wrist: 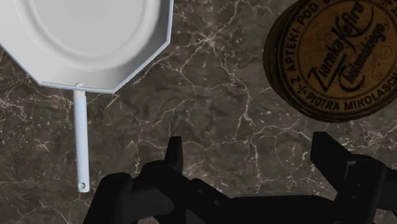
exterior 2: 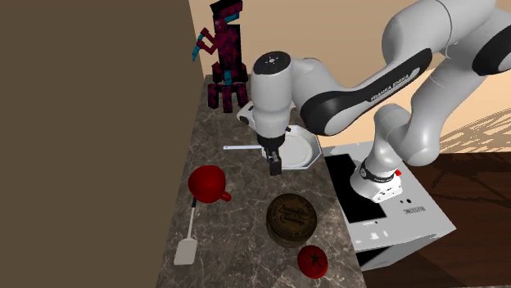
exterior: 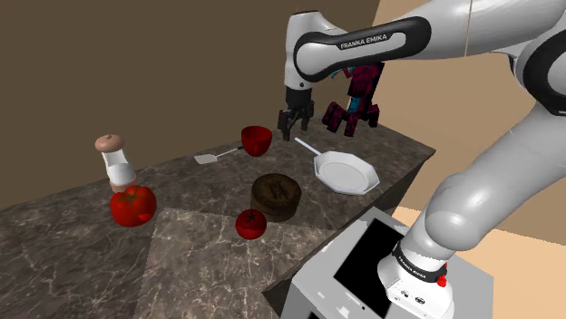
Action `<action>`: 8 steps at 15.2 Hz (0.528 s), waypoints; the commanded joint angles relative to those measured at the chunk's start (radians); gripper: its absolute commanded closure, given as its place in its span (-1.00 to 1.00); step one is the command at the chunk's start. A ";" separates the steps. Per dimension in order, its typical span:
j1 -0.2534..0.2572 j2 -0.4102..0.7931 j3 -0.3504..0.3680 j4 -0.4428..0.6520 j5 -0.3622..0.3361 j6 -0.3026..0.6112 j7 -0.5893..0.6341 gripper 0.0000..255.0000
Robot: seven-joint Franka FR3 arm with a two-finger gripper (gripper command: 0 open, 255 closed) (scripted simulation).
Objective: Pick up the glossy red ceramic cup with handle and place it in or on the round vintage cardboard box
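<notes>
My gripper (wrist: 253,159) hangs over bare marble tabletop (wrist: 216,95), fingers spread wide with nothing between them. Closest is the white pan (wrist: 95,38), its thin handle running back past one finger. The round brown box (wrist: 337,60) with the printed lid sits off the other finger. The red cup (exterior 2: 208,182) stands upright on the tabletop on the opposite side of the gripper from the pan. It is near the fingers but clear of them, with its handle turned roughly towards the box. I judge the next move to be a sideways shift away from the pan, then a descent onto the cup's rim. Farthest off, beyond the pan, stands a dark red blocky figure (exterior 2: 225,57).
</notes>
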 commanded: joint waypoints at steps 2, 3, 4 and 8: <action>0.002 0.123 0.013 0.093 -0.026 0.027 0.027 -1.00; 0.003 0.163 0.016 0.126 -0.036 0.033 0.035 -1.00; 0.004 0.204 0.018 0.161 -0.046 0.038 0.042 -1.00; 0.015 0.367 0.022 0.314 -0.088 0.042 0.069 -1.00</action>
